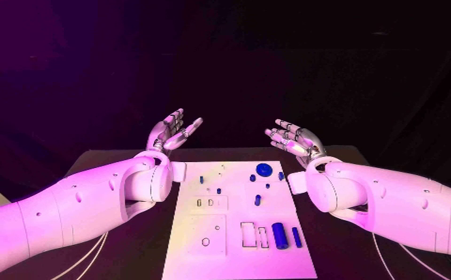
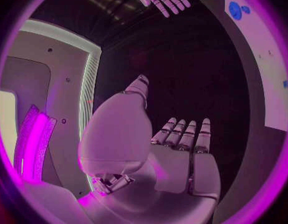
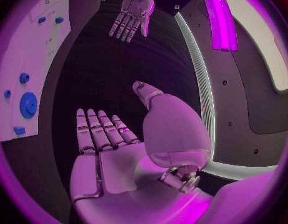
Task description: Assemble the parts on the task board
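Parts lie loose on the task board; both robot hands, left and right, hover released, so one should descend squarely, probably onto the cylinder.

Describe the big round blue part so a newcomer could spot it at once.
Start at the white task board in the middle of the table and go to its far edge, between the two raised hands. The round blue disc lies there, right of centre, flat and far wider than the small blue pieces around it.
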